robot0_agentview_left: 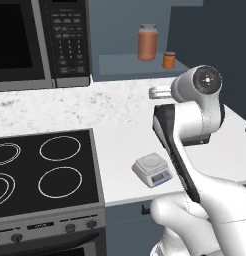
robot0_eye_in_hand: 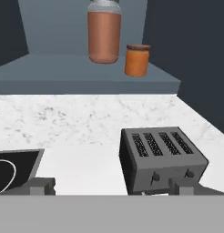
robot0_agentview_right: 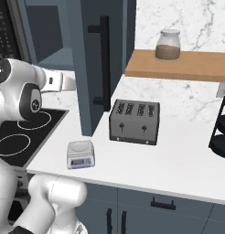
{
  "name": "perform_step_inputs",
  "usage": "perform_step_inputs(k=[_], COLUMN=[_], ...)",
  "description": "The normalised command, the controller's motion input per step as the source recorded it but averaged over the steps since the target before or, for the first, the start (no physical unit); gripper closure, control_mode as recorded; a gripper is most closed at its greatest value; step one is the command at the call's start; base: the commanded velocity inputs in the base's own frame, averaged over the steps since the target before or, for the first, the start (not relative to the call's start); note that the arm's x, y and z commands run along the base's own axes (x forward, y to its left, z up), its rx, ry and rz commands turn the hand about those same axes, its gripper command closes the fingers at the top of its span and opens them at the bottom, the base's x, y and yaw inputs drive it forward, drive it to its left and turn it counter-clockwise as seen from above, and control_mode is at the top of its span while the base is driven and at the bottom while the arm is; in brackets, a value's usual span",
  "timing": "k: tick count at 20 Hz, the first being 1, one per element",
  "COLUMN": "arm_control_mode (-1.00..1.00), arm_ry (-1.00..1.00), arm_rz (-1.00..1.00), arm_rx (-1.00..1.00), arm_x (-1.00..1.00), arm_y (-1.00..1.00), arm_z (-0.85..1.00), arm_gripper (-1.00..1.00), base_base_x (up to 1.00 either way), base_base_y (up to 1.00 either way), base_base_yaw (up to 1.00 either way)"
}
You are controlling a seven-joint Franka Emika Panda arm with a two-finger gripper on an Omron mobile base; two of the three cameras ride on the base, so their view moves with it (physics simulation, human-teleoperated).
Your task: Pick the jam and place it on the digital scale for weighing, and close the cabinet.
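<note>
The cabinet (robot0_agentview_right: 93, 64) is standing open above the surface (robot0_agentview_left: 125, 125), its door swung out. The digital scale (robot0_agentview_left: 152, 170) is sitting bare near the front edge. The jam (robot0_eye_in_hand: 137, 59) is waiting on the cabinet shelf beside a taller jar (robot0_eye_in_hand: 104, 32). The gripper (robot0_eye_in_hand: 111, 186), jaws spread and holding nothing, is facing the shelf: reaching is in hand; next comes advancing to straddle the jam.

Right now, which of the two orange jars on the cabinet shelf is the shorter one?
The small squat orange jar with a brownish lid, right of the taller orange-brown jar with a grey lid in the hand view.
</note>
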Motion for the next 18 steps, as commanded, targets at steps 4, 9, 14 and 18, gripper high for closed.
perform_step_inputs(k=[4,9,14,18], arm_control_mode=[-1.0,-1.0,-1.0,-1.0], arm_ry=[-0.06,-0.02,0.0,0.0], arm_rz=[-0.14,0.0,0.0,-0.01], arm_rx=[0.01,0.0,0.04,0.02], arm_x=[0.02,0.01,0.27,0.41], arm_y=[0.0,-0.04,-0.24,-0.12], arm_z=[0.41,0.26,0.01,0.14], arm_gripper=[-1.0,-1.0,-1.0,-1.0], base_base_x=[0.0,0.0,0.0,0.0], base_base_y=[0.0,0.0,0.0,0.0], base_base_yaw=[0.0,0.0,0.0,0.0])
